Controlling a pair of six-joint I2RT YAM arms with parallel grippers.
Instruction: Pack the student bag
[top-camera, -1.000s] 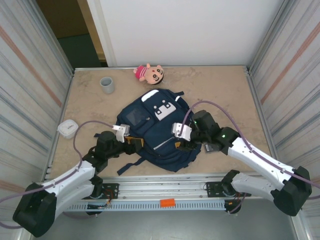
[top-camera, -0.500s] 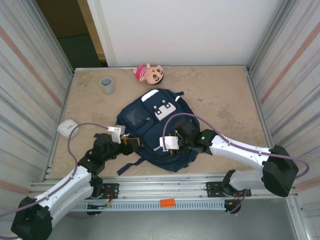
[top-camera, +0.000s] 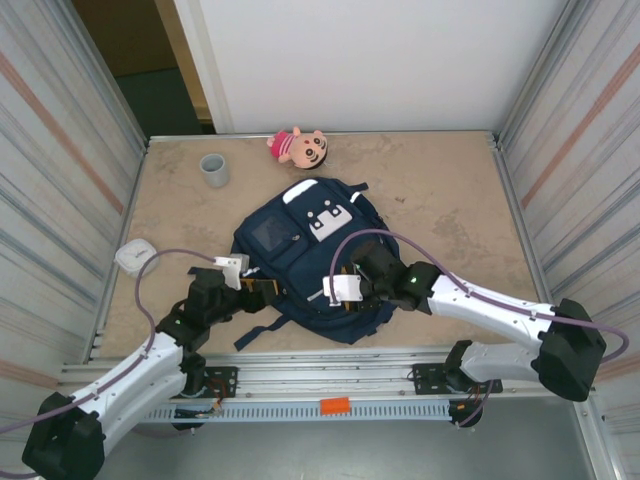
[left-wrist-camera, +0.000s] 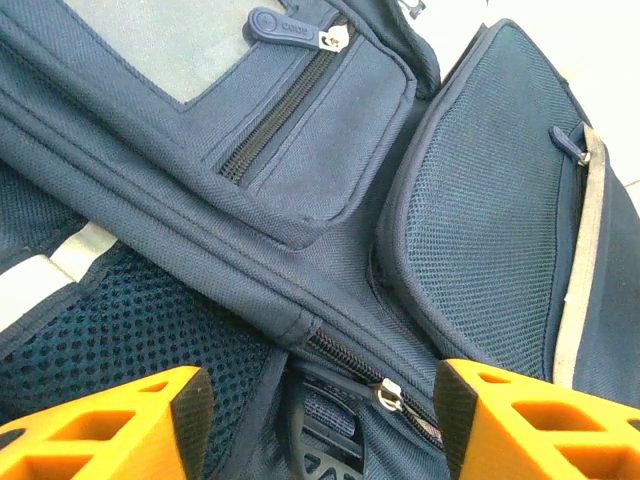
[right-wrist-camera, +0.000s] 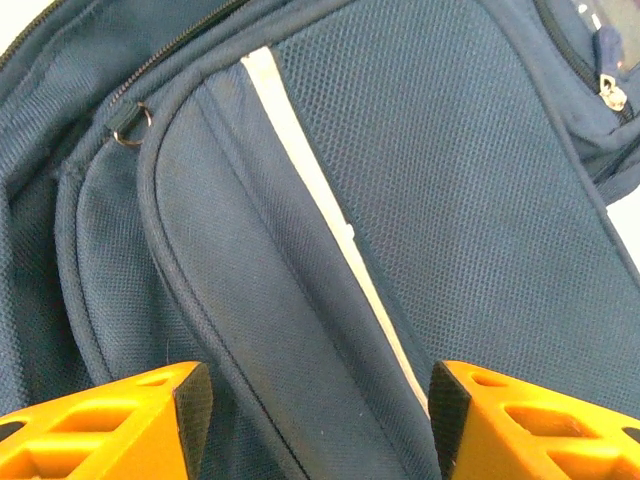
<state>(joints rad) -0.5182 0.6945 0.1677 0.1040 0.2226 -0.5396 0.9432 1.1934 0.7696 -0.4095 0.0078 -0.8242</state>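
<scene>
One: What can we not make out about the student bag (top-camera: 305, 265)?

Two: Its inside. We see the navy bag lying flat, front up, in the middle of the table (top-camera: 450, 190). The front pocket zipper (left-wrist-camera: 290, 110) is drawn closed, so whatever the bag holds is hidden from us. Both arms cover parts of the bag's near end.

One: And the claws?

Two: The left gripper (left-wrist-camera: 320, 420) hangs over the bag's left side, its orange fingers (left-wrist-camera: 110, 430) spread wide. Bag fabric shows between them, with a small zipper slider (left-wrist-camera: 385, 395) and a mesh side pocket (left-wrist-camera: 480, 200) just beside it. The right gripper (right-wrist-camera: 315, 410) hangs over the bag's lower front panel, jaws likewise apart, above a white stripe (right-wrist-camera: 320, 190) and a metal ring (right-wrist-camera: 130, 125). Both wrist views cut the fingers off at the bottom edge, so we cannot tell whether the tips touch the cloth.

One: Any other containers?

Two: A grey cup (top-camera: 213, 170) stands upright beyond the bag's far-left corner, its inside too dark for us to read. A white box (top-camera: 133, 257) sits well to the bag's left. A pink plush doll (top-camera: 298, 147) lies just beyond the bag's far end.

One: What of the surface and the room?

Two: The table is mottled beige. Ribbed metal walls (top-camera: 60, 150) rise left and right of the bag, and a white panel (top-camera: 370, 60) stands beyond it.
</scene>
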